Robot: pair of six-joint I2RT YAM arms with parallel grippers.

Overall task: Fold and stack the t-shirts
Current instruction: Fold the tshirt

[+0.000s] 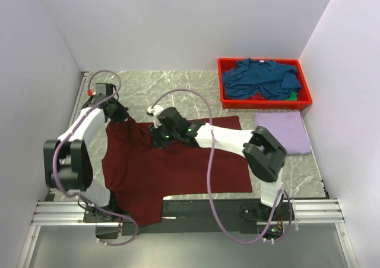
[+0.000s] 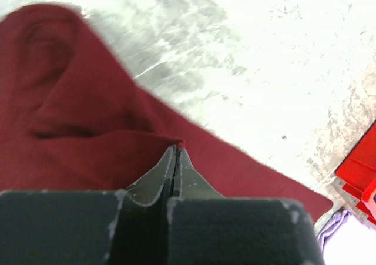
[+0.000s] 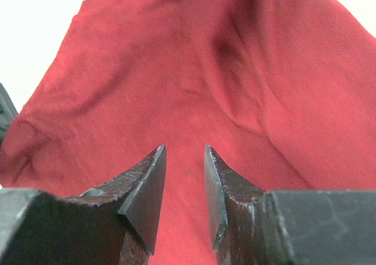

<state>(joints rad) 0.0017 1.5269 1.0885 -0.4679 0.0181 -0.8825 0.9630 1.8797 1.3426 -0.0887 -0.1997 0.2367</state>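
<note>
A dark maroon t-shirt (image 1: 172, 167) lies spread on the table between the arms. My left gripper (image 1: 123, 114) is shut on its far left edge; the left wrist view shows the pinched maroon cloth (image 2: 88, 124) at the closed tips (image 2: 176, 148). My right gripper (image 1: 155, 136) is open just above the maroon shirt (image 3: 176, 89) near its top middle, nothing between the fingers (image 3: 150, 183). A folded pale lavender t-shirt (image 1: 284, 131) lies at the right. Teal-blue t-shirts (image 1: 261, 79) are heaped in the red bin.
The red plastic bin (image 1: 222, 84) stands at the back right, and a corner of it (image 2: 358, 171) shows in the left wrist view. White walls close in on the left, back and right. The marble tabletop (image 1: 172, 84) shows behind the maroon shirt.
</note>
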